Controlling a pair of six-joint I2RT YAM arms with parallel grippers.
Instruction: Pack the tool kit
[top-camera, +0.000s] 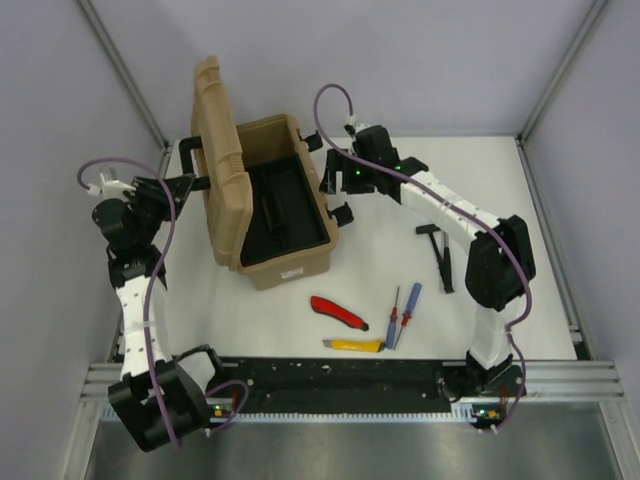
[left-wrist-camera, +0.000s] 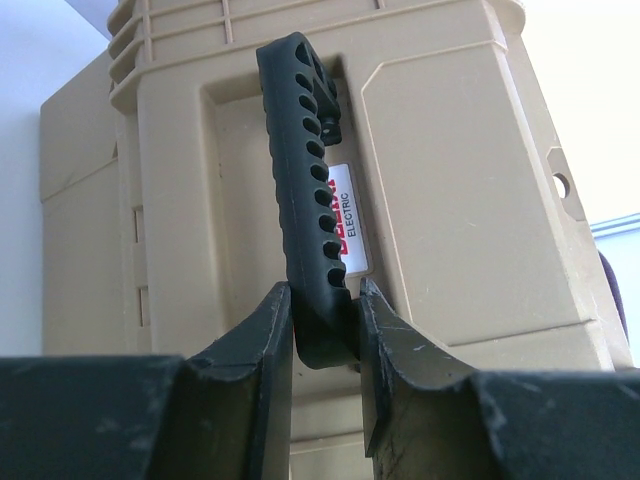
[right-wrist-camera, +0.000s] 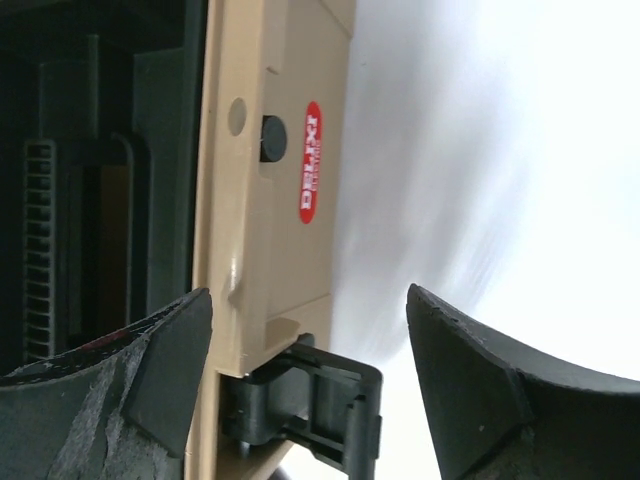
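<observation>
The tan toolbox (top-camera: 285, 205) stands open at the table's back left, lid (top-camera: 218, 150) raised upright, a black tray (top-camera: 283, 210) inside. My left gripper (top-camera: 188, 183) is shut on the lid's black handle (left-wrist-camera: 305, 200), seen close in the left wrist view. My right gripper (top-camera: 333, 180) is open at the box's right rim, straddling the wall above a black latch (right-wrist-camera: 320, 410). On the table lie the black hammer (top-camera: 440, 255), the red knife (top-camera: 338, 312), the yellow knife (top-camera: 355, 346), and two blue-and-red screwdrivers.
A black rail (top-camera: 340, 385) runs along the table's near edge. Grey walls and metal frame posts close in the table on the left, back and right. A second latch (top-camera: 342, 215) hangs open on the box's right side.
</observation>
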